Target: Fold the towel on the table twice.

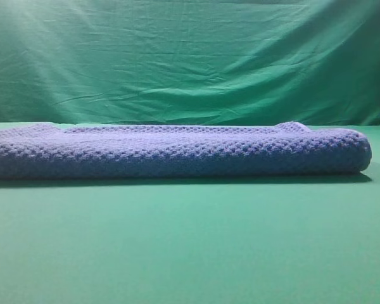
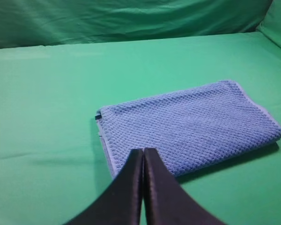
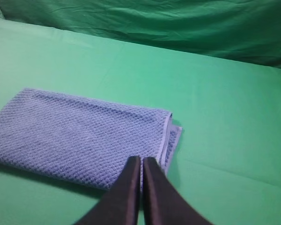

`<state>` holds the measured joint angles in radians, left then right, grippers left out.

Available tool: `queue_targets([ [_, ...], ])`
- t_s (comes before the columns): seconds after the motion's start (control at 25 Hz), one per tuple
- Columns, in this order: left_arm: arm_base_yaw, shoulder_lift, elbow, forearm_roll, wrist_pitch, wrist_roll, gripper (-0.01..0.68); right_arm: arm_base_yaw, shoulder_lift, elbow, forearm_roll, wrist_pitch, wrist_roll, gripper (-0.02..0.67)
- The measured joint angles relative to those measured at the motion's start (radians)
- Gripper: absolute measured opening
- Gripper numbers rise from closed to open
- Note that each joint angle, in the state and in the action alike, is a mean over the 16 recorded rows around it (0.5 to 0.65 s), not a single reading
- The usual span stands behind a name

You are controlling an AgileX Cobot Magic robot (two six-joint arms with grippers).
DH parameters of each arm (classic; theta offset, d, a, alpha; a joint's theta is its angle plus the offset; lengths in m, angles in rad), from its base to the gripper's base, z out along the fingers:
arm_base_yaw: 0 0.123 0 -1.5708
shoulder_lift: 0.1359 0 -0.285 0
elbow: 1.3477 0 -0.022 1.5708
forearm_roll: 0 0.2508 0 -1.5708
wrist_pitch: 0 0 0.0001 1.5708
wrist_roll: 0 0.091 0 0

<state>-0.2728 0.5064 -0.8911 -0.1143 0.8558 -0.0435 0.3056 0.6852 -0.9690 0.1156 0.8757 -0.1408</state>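
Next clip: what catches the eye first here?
A blue-grey waffle-knit towel, folded into a thick compact rectangle, lies on the smooth bright green table. In each wrist view a black gripper, left and right, hangs shut above the towel's near edge, holding nothing.

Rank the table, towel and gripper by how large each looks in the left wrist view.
1. Table, filling most of the picture.
2. Towel.
3. Left gripper, shut; it sits nearest the camera, so its apparent size is inflated.
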Motion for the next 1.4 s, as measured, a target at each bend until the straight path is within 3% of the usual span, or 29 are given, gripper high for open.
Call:
queue_targets([
  [0.6, 0.000, -0.453, 0.269, 0.075, 0.015, -0.040, 0.000, 0.000, -0.439, 0.309, 0.075, -0.061, -0.087, 0.000],
  [1.4, 0.002, -0.521, 0.553, 0.068, -0.230, -0.038, 0.000, 0.000, -0.698, 0.567, 0.160, -0.184, -0.115, 0.000],
])
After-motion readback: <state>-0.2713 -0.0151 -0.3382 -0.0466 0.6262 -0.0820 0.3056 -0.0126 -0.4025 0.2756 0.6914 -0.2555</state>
